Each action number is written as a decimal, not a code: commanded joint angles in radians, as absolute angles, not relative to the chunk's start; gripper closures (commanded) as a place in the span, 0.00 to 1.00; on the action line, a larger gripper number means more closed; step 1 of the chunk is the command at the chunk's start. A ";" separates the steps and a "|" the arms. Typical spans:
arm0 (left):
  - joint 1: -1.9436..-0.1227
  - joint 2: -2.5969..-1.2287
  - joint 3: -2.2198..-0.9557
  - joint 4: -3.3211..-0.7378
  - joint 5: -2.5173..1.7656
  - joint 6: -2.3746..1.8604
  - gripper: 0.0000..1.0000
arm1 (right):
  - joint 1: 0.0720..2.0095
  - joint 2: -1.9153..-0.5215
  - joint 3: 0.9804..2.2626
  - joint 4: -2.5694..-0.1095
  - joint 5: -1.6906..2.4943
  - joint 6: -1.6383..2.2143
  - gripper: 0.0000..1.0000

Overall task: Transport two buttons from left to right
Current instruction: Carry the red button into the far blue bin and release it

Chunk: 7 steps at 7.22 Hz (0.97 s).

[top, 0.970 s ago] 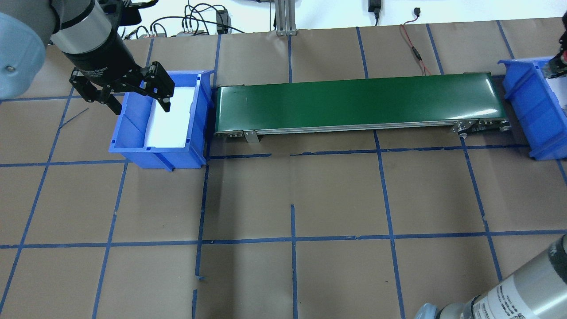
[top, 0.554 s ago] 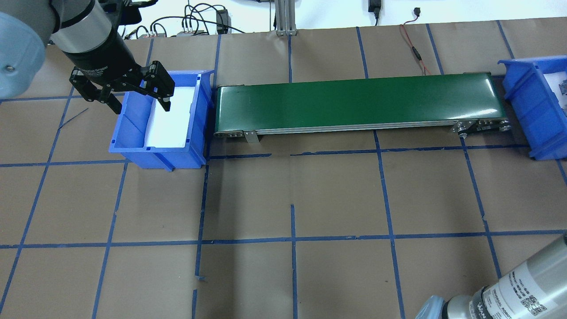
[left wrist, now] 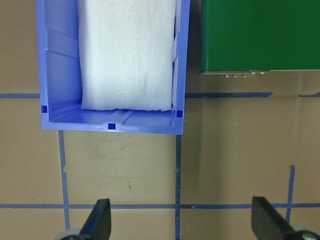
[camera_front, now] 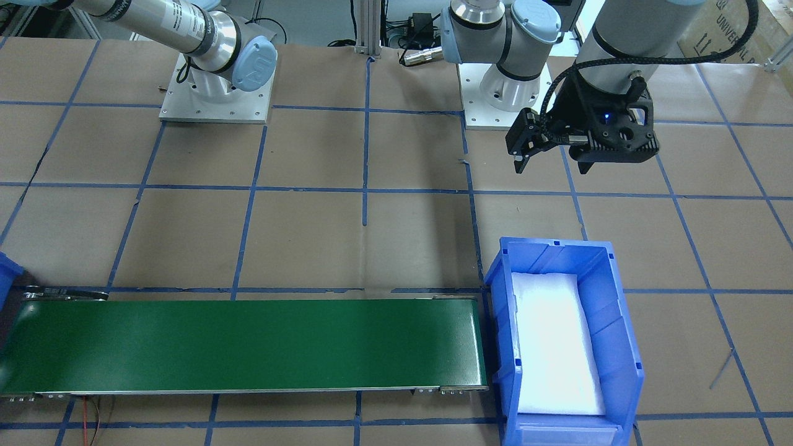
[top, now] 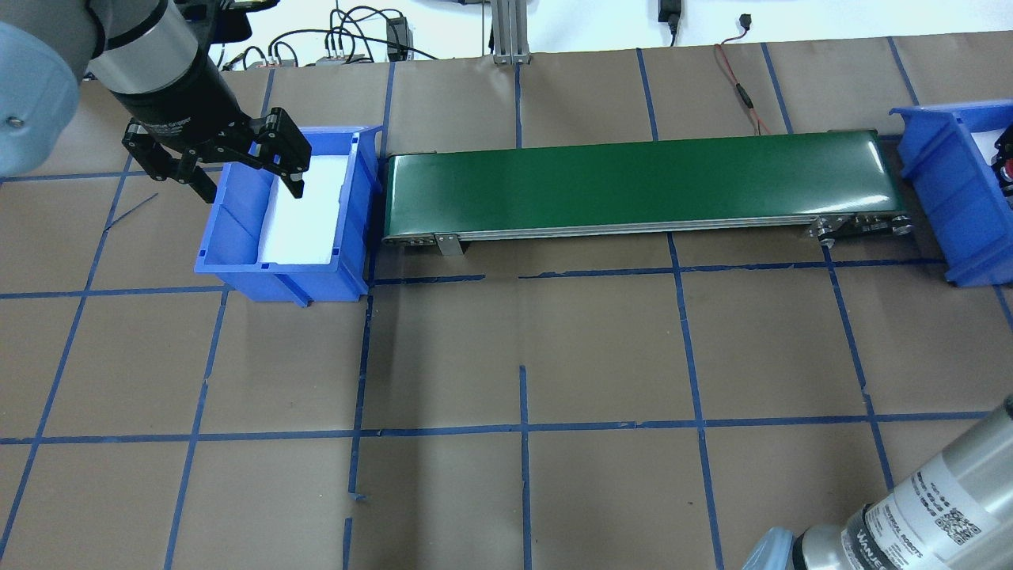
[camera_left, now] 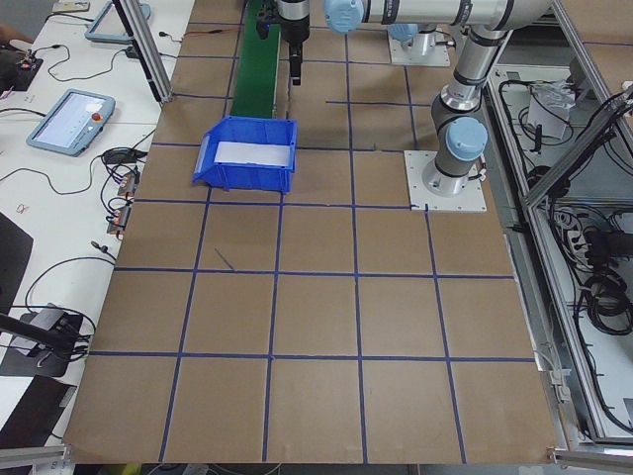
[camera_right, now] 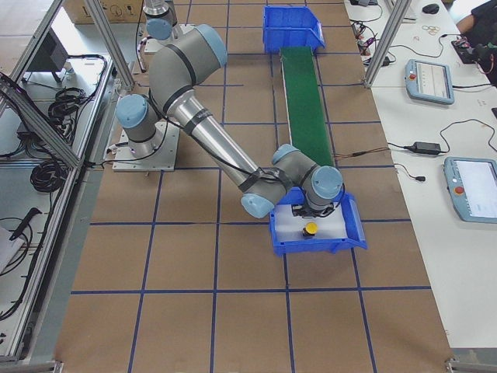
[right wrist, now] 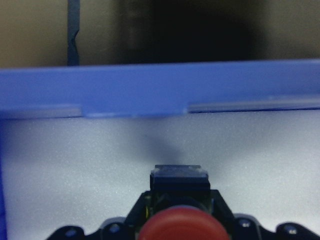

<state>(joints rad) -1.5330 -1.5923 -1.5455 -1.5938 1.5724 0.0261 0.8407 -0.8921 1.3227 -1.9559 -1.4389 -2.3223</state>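
The yellow button (camera_right: 311,228) sits on the white foam in the right blue bin (camera_right: 314,247). The red button (right wrist: 182,227) is between my right gripper's fingers, low inside that bin, its dark base pointing at the bin wall (right wrist: 160,92). My right gripper (camera_right: 311,211) is shut on it and barely shows at the overhead view's right edge (top: 1005,162). My left gripper (top: 237,172) is open and empty, hovering high over the table just off the near side of the left blue bin (top: 237,273). That bin holds only white foam.
A green conveyor belt (top: 633,182) runs between the two bins and has nothing on it. The right bin (top: 942,182) stands at its far right end. Blue tape lines grid the brown table (top: 522,356). Cables lie along the back edge.
My right gripper has come down into the right bin with the red button. My left gripper has barely moved.
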 commanded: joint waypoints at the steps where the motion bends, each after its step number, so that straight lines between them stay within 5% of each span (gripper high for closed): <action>1: -1.535 -1.592 -1.548 -1.594 1.572 0.026 0.00 | 0.841 -0.897 1.325 -1.947 -1.457 -2.298 0.00; 3: -1.534 -1.592 -1.548 -1.594 1.575 0.026 0.00 | 0.842 -0.989 1.325 -1.816 -1.479 -2.290 0.00; 7: -1.532 -1.592 -1.548 -1.594 1.577 0.025 0.00 | 0.905 -1.381 1.377 -1.467 -1.577 -2.113 0.00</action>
